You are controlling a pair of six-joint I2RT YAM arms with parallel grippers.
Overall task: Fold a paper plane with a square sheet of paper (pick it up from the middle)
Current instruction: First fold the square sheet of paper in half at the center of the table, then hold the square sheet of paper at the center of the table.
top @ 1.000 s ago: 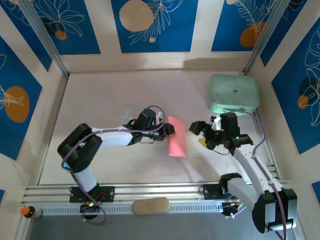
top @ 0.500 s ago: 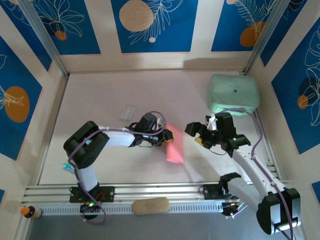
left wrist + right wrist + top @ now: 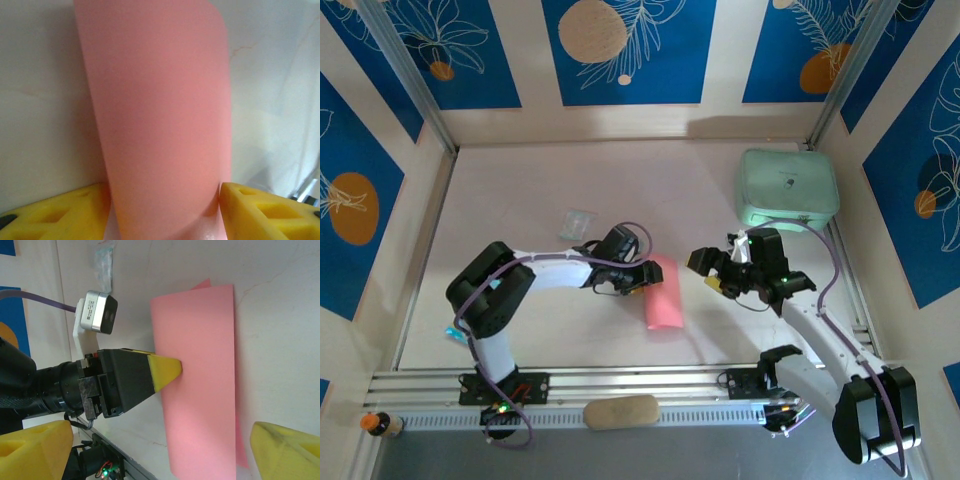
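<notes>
The square sheet of paper (image 3: 663, 293), salmon pink, lies folded over on the table's middle, its lower layer peeking out along one edge (image 3: 200, 390). My left gripper (image 3: 648, 275) is at its left edge, low over the table. In the left wrist view the sheet's rounded fold (image 3: 160, 125) bulges between the two spread yellow fingers (image 3: 55, 210), brushing the left one. The left gripper (image 3: 165, 217) stands open. My right gripper (image 3: 708, 272) hovers just right of the sheet, open and facing it, nothing between its pads (image 3: 285, 450). No paper plane shape is formed.
A mint-green case (image 3: 788, 187) sits at the back right. A small clear packet (image 3: 578, 222) lies behind the left arm, seen too in the right wrist view (image 3: 104, 260). A tan oblong pad (image 3: 622, 411) rests on the front rail, a small bottle (image 3: 380, 424) at the front left.
The left gripper has carried the paper nearer and slightly left, down to the table, and its jaws have widened. The right gripper has moved left toward the sheet.
</notes>
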